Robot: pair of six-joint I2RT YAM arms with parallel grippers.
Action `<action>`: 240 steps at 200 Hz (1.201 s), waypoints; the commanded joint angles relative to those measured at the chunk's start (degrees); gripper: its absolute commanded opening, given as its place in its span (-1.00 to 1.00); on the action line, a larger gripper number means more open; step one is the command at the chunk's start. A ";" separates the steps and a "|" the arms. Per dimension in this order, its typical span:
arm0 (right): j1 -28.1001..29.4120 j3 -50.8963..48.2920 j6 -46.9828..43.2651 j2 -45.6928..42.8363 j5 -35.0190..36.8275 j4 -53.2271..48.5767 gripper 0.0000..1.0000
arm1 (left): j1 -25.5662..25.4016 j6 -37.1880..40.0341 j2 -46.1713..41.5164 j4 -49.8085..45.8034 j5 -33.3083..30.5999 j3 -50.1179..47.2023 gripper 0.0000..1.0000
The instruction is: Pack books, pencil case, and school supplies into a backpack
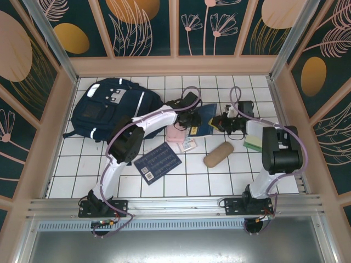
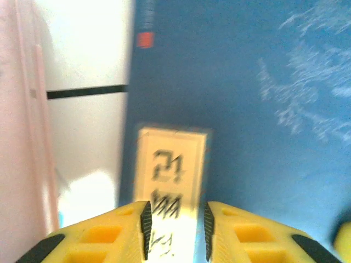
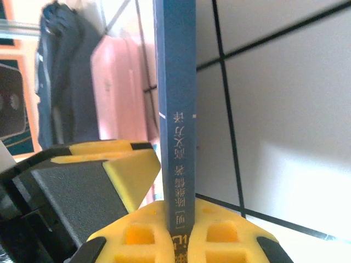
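I count one backpack (image 1: 112, 107) and two blue books, a grid-patterned book (image 1: 157, 161) and a plain book (image 1: 208, 113). Then one each: pink flat thing (image 1: 175, 134), small printed packet (image 1: 188, 145), tan pouch (image 1: 218, 154), pale green piece (image 1: 253, 143).

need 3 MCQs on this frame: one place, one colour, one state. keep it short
1. Where is the grid-patterned book?
A. leaning on the back wall
B. flat on the tiles
C. held up by the left arm

2. What colour is the pouch?
A. tan
B. red
C. green

3. The right arm's fingers are:
A. open over bare tiles
B. shut on the pouch
C. shut on the blue book

Answers:
1 B: it lies flat on the white tiles, apart from the backpack.
2 A: it reads tan against the white tiles.
3 C: the right wrist view shows the book's spine clamped between them.
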 commanded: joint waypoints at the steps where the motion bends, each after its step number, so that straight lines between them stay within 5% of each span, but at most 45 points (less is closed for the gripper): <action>1: -1.30 1.22 0.06 -5.61 -0.01 -1.22 -1.00 | 2.79 3.24 -7.25 -3.89 -1.53 2.84 -0.23; 59: -1.15 4.15 2.84 -13.28 0.69 -2.91 -1.00 | 8.91 13.71 -14.32 -10.99 -13.32 0.75 0.04; 109: 3.63 4.67 6.64 -17.17 3.87 -0.42 -1.00 | 15.66 20.04 -14.66 -11.73 -20.90 -8.24 0.05; 137: 5.87 4.71 7.57 -17.07 5.08 -0.17 -1.00 | 16.55 23.60 -11.93 -11.19 -22.69 -9.72 0.23; 189: 8.63 4.62 8.68 -16.77 6.49 0.45 -1.00 | 16.63 26.79 -7.40 -11.18 -28.67 -10.80 0.23; 215: 10.21 4.65 10.04 -16.94 7.36 2.99 -1.00 | 16.81 27.19 -5.46 -10.86 -29.76 -11.60 0.02; 240: 12.29 1.71 13.02 -18.37 8.60 10.80 -1.00 | 17.11 26.57 -6.70 -9.71 -29.87 -12.86 -0.73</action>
